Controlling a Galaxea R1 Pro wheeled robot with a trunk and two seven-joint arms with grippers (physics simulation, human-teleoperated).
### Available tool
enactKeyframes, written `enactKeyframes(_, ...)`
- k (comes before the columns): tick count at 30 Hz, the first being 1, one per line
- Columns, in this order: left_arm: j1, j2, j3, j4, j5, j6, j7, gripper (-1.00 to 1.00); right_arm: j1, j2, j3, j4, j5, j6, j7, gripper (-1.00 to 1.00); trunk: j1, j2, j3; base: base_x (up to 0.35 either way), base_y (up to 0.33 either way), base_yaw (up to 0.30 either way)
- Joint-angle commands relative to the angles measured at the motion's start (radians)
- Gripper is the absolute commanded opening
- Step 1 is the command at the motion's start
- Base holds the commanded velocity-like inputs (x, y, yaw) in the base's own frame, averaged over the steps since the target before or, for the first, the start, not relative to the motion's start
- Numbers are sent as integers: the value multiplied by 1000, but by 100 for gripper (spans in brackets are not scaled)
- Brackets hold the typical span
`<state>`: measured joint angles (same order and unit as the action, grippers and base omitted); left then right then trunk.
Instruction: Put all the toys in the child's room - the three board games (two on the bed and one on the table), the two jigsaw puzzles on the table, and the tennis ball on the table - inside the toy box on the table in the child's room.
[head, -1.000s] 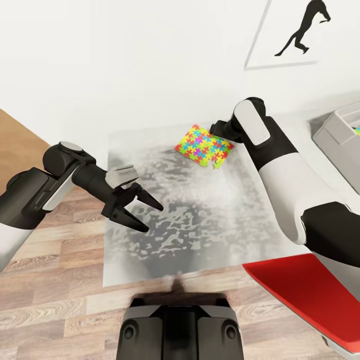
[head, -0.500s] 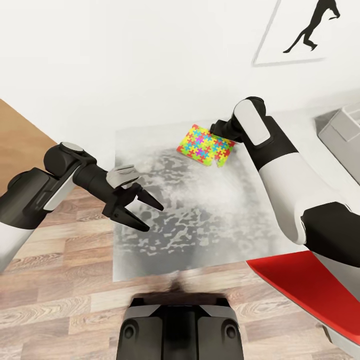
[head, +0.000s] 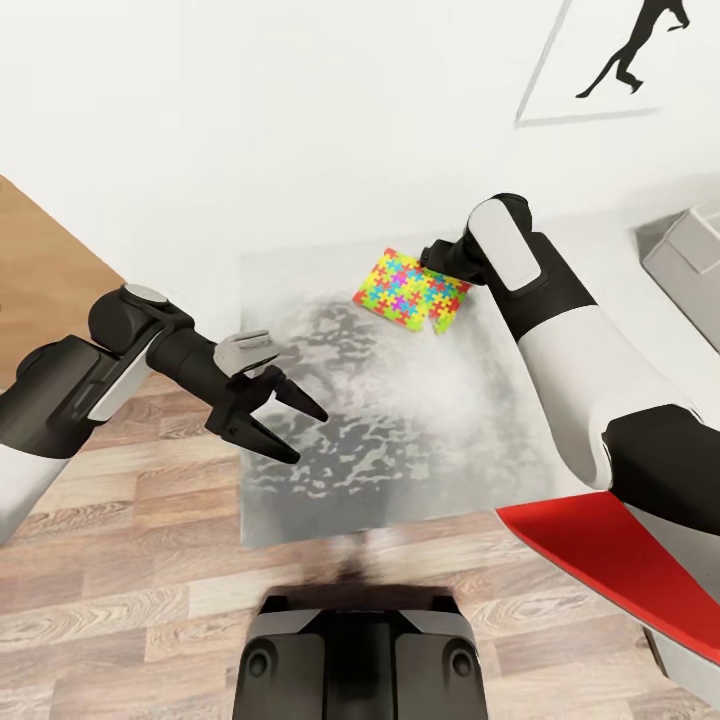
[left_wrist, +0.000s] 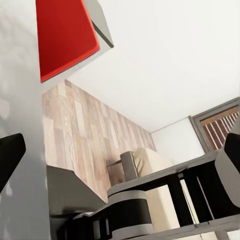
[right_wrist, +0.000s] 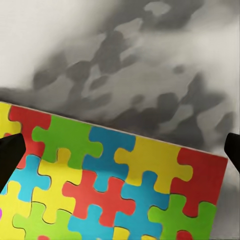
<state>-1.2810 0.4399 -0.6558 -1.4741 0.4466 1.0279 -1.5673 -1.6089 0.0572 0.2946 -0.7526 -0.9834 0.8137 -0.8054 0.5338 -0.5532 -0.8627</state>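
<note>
Jigsaw puzzle (head: 411, 291) held tilted above mottled dark table (head: 400, 430) section, at 12 o'clock in head view. Right tool (head: 437, 256) grips its far edge, arm bent, elbow high. Toy box (head: 680, 262) at 3 o'clock, well apart. To do carry well: keep puzzle level, swing toward 3 o'clock, clear bin's rim before release. Left tool (head: 285, 420) at 9 o'clock, fingers spread wide, empty, over table's edge.

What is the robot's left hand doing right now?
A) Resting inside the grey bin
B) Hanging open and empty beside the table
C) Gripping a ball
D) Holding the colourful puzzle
B: the left gripper has its fingers spread with nothing between them, well apart from the puzzle.
</note>
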Motion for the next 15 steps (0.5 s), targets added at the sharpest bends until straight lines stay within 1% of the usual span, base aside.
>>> enactKeyframes(1, -1, 0, -2, 0, 1, 11, -4, 100, 0, 0, 3, 51, -31, -4, -9, 100, 1, -1, -1, -41, 59, 0)
enactKeyframes(9, -1, 0, -2, 1, -8, 11, -4, 100, 0, 1, 3, 51, -31, -4, -9, 100, 1, -1, -1, -78, 137, 0)
enactKeyframes(12, -1, 0, -2, 1, -9, 11, -4, 100, 0, 1, 3, 51, -31, -4, -9, 100, 1, -1, -1, -46, 58, 0)
enactKeyframes(15, -1, -1, -2, 1, -12, 11, -4, 100, 0, 1, 3, 51, -31, -4, -9, 100, 1, -1, -1, -142, 89, 0)
